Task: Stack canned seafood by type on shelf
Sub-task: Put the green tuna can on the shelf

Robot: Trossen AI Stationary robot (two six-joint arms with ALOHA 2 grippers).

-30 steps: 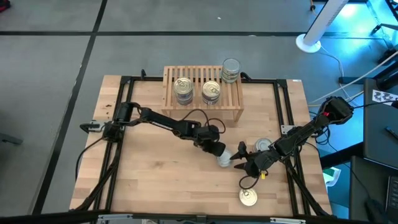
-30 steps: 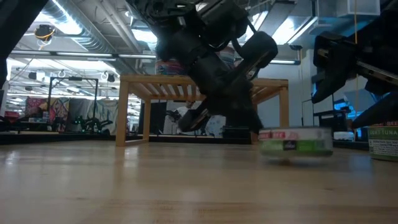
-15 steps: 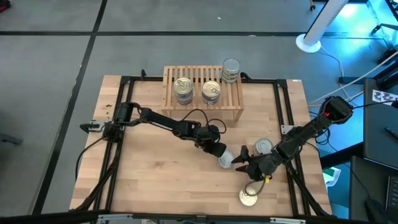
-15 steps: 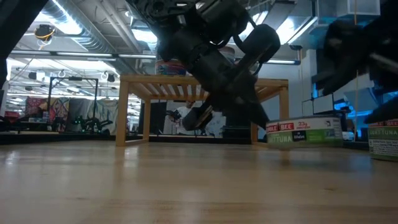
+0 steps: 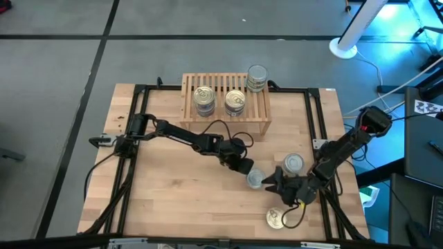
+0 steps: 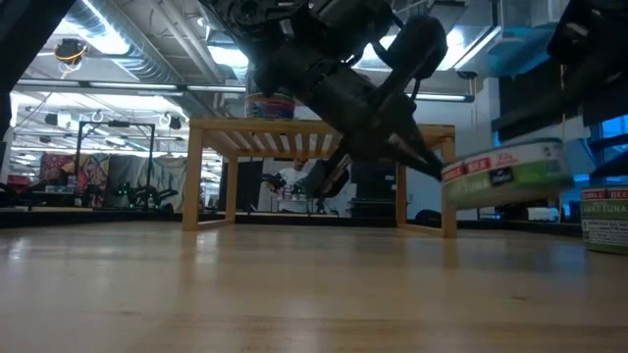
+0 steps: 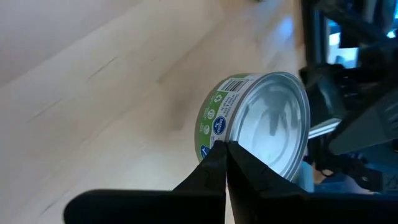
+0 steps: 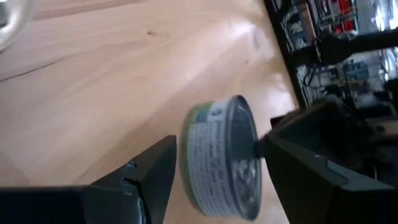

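Observation:
A green-labelled can of seafood with a silver lid (image 5: 255,180) hangs tilted above the table (image 6: 502,176), right of centre. My right gripper (image 5: 270,181) comes at it from the table's right, its fingers on either side of it (image 8: 219,144). My left gripper (image 5: 246,171) is shut on the can's rim. The wooden shelf (image 5: 257,116) stands at the far middle with two gold-lidded cans (image 5: 204,99) (image 5: 235,102) on its slats. A stack of silver cans (image 5: 257,77) stands at its far right corner. My left gripper pinches the can's rim between its fingertips. It slants down from the table's left. My right gripper has the can between its two fingers, one finger (image 8: 292,162) at the lid's rim (image 8: 255,146). The other finger's contact is unclear. The can is clear of the table, tilted.
A silver-lidded can (image 5: 293,162) stands on the table just right of the held one (image 6: 603,218). A gold-lidded can (image 5: 275,219) lies near the front edge. Black frame rails (image 5: 315,117) run along the table's sides. Bare wood lies to the left and front.
My right gripper has swung toward the table's near edge and rolled. The can has come off the table, moved right and nearer, and tipped with its right side up. My left gripper has tipped up slightly, its tip staying at the can.

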